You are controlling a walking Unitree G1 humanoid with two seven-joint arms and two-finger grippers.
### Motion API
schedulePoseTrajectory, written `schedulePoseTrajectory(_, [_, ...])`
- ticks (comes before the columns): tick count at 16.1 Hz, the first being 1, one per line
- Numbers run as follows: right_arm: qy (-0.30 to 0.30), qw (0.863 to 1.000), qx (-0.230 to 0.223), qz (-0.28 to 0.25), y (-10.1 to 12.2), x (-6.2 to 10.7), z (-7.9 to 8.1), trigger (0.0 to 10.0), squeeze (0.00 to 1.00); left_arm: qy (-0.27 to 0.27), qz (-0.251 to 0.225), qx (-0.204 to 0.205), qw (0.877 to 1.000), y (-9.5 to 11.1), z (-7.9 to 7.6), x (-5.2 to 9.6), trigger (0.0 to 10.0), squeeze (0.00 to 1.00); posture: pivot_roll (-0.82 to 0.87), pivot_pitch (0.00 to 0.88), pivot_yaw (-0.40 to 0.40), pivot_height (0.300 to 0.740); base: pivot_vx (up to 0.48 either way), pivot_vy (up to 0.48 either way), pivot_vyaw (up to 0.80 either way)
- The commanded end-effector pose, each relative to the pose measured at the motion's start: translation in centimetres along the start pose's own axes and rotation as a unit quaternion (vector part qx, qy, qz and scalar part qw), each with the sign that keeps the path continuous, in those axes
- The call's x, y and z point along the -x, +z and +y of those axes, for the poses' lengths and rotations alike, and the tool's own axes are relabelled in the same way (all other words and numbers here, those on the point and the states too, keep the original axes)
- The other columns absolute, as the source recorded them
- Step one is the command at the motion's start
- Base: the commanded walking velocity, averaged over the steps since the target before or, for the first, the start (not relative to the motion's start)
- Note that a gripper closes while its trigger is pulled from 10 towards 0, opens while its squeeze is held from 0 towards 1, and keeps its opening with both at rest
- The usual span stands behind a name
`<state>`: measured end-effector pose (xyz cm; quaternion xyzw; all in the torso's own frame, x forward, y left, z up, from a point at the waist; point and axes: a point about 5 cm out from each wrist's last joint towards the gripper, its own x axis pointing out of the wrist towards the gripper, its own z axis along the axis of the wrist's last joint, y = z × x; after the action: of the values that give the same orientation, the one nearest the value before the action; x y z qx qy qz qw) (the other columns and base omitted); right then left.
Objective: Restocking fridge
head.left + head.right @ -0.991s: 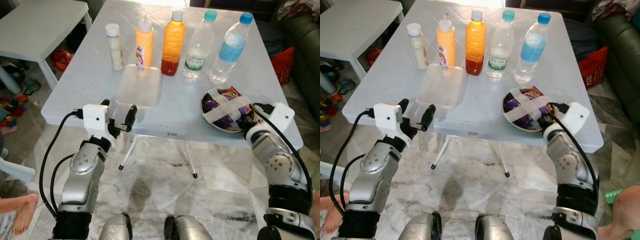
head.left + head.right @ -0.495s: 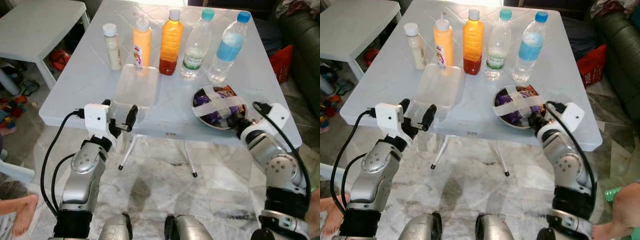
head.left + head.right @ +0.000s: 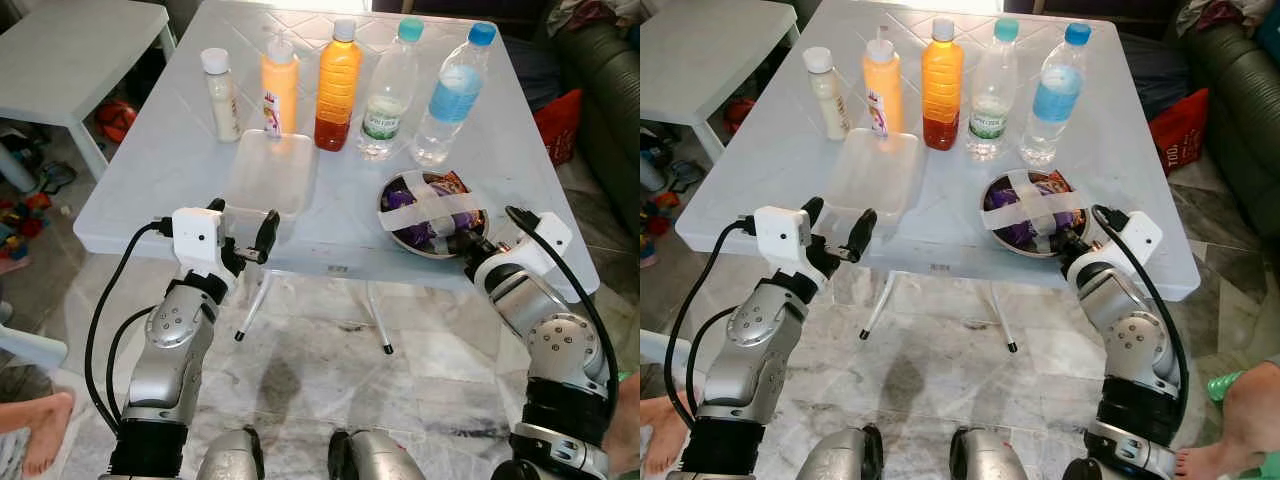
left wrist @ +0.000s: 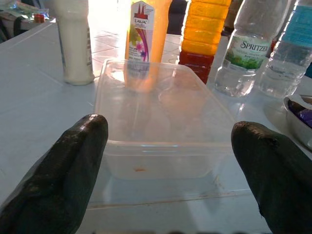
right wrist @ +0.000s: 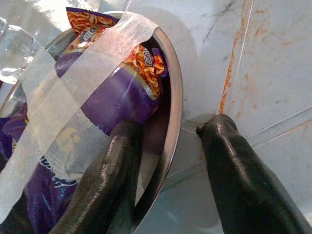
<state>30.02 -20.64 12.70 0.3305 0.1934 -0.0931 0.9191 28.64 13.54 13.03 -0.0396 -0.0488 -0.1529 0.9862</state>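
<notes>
Straddling the near rim of the metal bowl [image 5: 171, 122], the right gripper [image 5: 168, 161] has one finger inside against the purple snack packets [image 5: 117, 97] and one outside. Crossed tape [image 3: 432, 197] covers the bowl at the table's [image 3: 150, 170] near right. The left gripper [image 4: 168, 161] hovers wide before the clear plastic box [image 4: 161, 131], forearm raised.
</notes>
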Motion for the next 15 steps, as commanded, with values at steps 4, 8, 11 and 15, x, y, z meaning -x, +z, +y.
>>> schedulePoseTrajectory(4, [-0.007,0.996,-0.046,0.081,-2.7,-0.7,-1.0,0.0,0.0,-0.003,0.004,-0.003,1.0,-0.2,-0.1,0.1,10.0,0.0,-0.03,0.135,-0.031,0.74,0.0,0.0,0.0])
schedulePoseTrajectory(8, [-0.02,0.994,-0.058,0.089,-2.8,-0.9,-2.2,0.0,0.0,-0.003,0.003,-0.004,1.0,-0.2,0.0,0.0,10.0,0.0,-0.03,0.135,-0.031,0.74,0.0,0.0,0.0])
schedulePoseTrajectory(11, [-0.035,0.995,-0.062,0.07,-2.0,-1.2,-3.0,0.0,0.0,-0.004,0.003,-0.005,1.0,-0.2,-0.1,0.0,10.0,0.0,-0.02,0.131,-0.031,0.74,0.0,0.0,0.0])
schedulePoseTrajectory(15, [-0.039,0.997,-0.041,0.047,0.5,-1.6,-3.8,10.0,0.0,-0.003,0.002,-0.009,1.0,-0.1,0.1,0.0,10.0,0.0,-0.02,0.132,-0.023,0.74,0.0,0.0,0.0])
